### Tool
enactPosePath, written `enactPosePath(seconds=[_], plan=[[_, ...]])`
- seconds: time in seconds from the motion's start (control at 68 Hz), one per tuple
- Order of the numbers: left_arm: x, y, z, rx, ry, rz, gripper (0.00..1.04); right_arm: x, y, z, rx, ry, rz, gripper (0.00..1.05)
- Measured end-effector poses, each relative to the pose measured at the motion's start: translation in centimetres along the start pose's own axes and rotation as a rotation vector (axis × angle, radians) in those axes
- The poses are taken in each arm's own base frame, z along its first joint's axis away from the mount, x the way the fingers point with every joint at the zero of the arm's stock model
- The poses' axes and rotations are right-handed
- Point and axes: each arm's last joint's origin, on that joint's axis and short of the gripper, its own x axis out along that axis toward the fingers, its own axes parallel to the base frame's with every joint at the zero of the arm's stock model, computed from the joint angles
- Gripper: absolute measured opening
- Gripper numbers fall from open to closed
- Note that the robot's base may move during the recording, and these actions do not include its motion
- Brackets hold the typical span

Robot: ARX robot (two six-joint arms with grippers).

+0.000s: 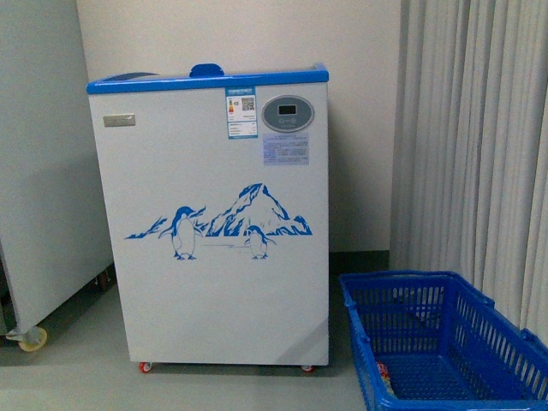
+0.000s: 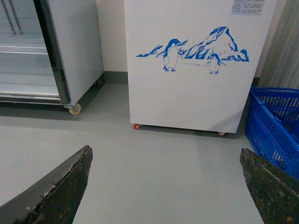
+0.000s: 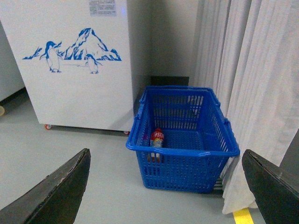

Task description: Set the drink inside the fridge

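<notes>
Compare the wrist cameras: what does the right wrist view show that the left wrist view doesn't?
Only right wrist: the red-capped plastic bottle inside the blue plastic basket, and a yellow floor stripe. Only left wrist: the grey-white cabinet with shelves visible inside. Both: the white chest freezer with blue penguin decal, the basket, and that arm's own open fingers: left gripper, right gripper.

Grey floor (image 1: 68, 377), curtain (image 1: 471, 128) rt.
</notes>
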Motion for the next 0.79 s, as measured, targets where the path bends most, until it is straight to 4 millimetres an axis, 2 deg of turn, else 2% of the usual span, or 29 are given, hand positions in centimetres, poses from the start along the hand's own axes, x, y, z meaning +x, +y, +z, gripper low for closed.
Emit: enactPosePath(seconds=[0.794], plan=[[0.00, 0.00, 0.00, 0.000, 0.000, 0.000, 0.97, 0.00, 0.00, 0.00, 0.000, 0.000, 0.000, 0.97]])
